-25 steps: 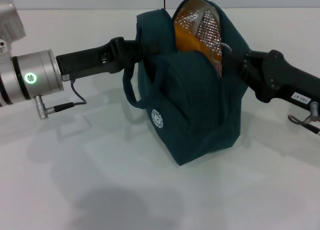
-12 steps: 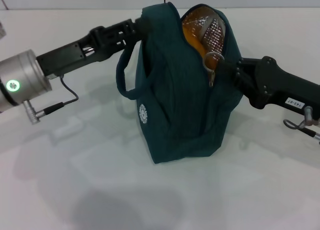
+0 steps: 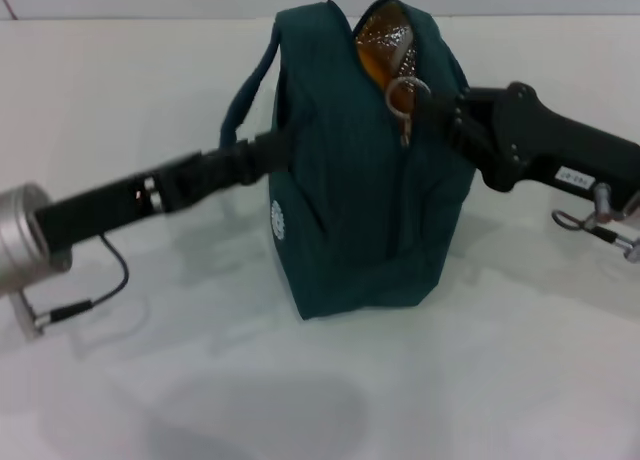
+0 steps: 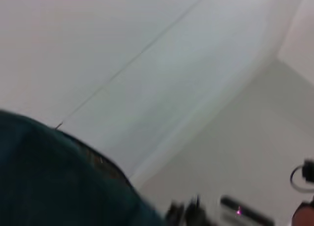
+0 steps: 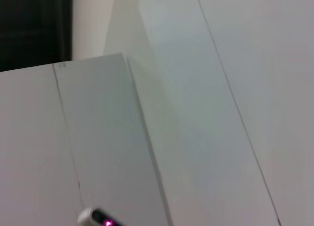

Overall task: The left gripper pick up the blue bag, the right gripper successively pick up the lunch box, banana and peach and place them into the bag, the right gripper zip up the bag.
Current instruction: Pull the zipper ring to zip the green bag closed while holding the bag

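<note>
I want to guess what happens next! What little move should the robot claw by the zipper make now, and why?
Probably the right gripper should keep drawing the silver ring-pull zip toward the end of the opening. The dark teal fabric lunch bag shows a small gap at its top, with orange-lit foil lining visible inside. The left gripper is at the bag's side, open and moving, having let go of it.

Setting: laboratory or robot test bench, indoors. Evidence: plain white tabletop; bare white wall panels with thin seams; two black robot arms with exposed cables; no domestic furnishings visible.
</note>
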Action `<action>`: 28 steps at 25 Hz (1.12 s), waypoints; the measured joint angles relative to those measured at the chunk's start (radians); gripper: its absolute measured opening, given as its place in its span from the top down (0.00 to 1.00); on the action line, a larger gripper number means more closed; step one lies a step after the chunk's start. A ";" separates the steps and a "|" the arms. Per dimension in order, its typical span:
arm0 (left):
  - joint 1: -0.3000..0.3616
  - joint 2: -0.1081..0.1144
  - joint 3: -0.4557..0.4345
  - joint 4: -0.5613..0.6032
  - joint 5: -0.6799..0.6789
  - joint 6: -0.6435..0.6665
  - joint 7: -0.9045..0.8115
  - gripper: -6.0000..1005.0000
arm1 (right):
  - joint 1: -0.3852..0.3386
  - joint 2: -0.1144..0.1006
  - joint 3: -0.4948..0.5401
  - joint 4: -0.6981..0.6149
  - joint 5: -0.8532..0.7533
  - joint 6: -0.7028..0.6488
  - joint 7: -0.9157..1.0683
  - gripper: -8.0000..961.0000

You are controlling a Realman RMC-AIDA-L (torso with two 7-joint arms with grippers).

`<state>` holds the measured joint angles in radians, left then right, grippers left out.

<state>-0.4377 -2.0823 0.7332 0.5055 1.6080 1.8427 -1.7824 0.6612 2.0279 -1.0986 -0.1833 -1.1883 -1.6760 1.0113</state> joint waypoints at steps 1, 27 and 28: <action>0.013 -0.001 0.004 0.000 0.006 0.005 0.030 0.22 | 0.012 0.000 0.002 -0.001 0.002 0.000 0.000 0.99; 0.045 -0.011 0.016 -0.180 -0.111 -0.165 0.624 0.14 | 0.162 0.000 -0.004 0.001 0.012 0.084 0.004 0.99; 0.037 -0.011 0.019 -0.186 -0.110 -0.169 0.624 0.14 | 0.163 0.000 -0.004 0.001 0.013 0.086 0.004 0.99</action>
<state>-0.4008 -2.0933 0.7520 0.3190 1.4976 1.6732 -1.1585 0.8242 2.0279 -1.1029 -0.1826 -1.1757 -1.5898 1.0155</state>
